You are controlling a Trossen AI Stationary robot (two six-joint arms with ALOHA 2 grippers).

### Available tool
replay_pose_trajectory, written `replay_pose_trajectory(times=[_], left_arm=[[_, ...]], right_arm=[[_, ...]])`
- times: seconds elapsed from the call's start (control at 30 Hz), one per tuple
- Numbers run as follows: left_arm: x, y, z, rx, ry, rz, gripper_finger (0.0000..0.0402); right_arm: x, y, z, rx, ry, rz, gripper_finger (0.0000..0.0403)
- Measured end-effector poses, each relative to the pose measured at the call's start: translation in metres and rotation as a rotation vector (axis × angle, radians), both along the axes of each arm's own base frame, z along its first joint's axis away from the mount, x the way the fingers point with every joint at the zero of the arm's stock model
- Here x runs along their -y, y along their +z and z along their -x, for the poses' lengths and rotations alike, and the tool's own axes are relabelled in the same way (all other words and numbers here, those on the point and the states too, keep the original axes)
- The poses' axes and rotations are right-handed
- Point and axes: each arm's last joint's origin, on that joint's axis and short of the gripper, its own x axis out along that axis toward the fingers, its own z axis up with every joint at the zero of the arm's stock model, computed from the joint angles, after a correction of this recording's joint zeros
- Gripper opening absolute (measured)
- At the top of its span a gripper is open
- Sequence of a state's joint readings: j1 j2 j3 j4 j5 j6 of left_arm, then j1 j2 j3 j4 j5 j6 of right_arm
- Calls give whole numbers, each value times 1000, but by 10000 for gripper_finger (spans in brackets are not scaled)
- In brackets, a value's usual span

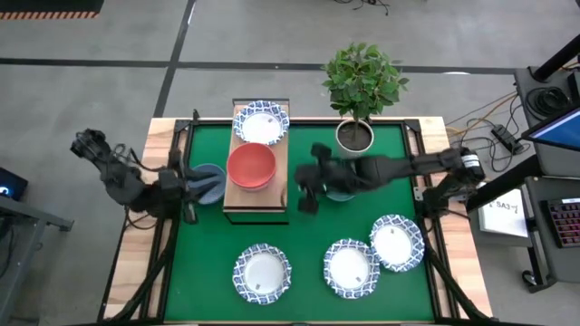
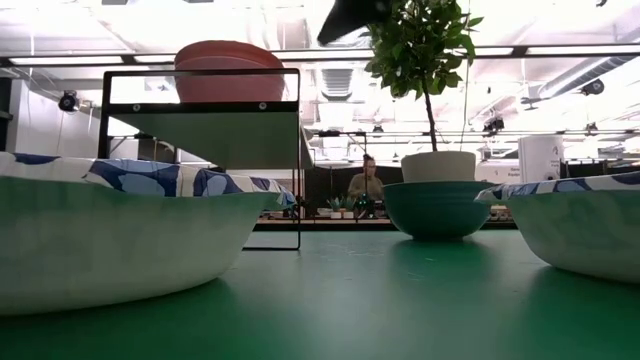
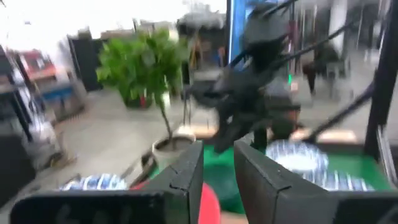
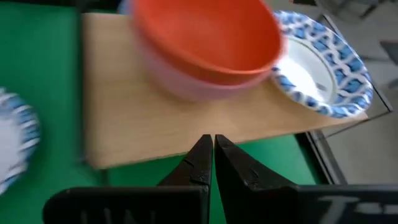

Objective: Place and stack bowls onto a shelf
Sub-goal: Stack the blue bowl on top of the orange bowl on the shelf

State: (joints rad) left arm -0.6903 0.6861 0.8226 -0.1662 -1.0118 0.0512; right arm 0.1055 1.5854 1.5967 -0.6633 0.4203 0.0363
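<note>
pink bowl (image 4: pixel 186 81) mostly under red bowl (image 4: pixel 208 37)

potted plant (image 1: pixel 360 91) on green mat (image 1: pixel 308 258).

Bare shelf (image 1: pixel 256 201) end lies free; red bowl (image 1: pixel 251 165) and plate (image 1: pixel 361 86) crowd the rest

This is looking like a robot lab in a big open hall. Long ceiling lights (image 2: pixel 560 48) are shining over the room, and a person (image 2: pixel 366 183) is sitting far behind the counter (image 1: pixel 159 136). Cables (image 1: pixel 494 122) are lying on the grey floor (image 1: pixel 272 41), and a keyboard (image 1: pixel 566 222) is standing beside the counter.
</note>
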Motion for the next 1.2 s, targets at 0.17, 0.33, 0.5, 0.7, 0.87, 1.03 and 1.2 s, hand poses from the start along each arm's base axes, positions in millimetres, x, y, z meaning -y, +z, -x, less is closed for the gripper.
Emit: replay_pose_trajectory(times=[0.17,0.33,0.5,0.7,0.87,1.03,1.2], left_arm=[[-6,18,10,-365,-14,110,48],[-5,12,16,-762,87,284,41],[12,-13,-2,-957,108,308,41],[16,-61,-16,-1197,154,319,52],[7,-95,-22,-1253,110,381,87],[-9,-121,-29,-1270,108,354,133],[-26,-141,-33,-1289,126,321,155]], right_arm=[[-60,-1,16,-29,108,11,9],[-105,-8,31,-54,204,-17,9],[-132,-20,45,-62,213,-24,9],[-144,-29,56,-73,197,-29,9],[-149,-36,62,-85,201,-37,9],[-152,-38,72,-83,202,-58,9],[-154,-35,80,-68,213,-61,9]])
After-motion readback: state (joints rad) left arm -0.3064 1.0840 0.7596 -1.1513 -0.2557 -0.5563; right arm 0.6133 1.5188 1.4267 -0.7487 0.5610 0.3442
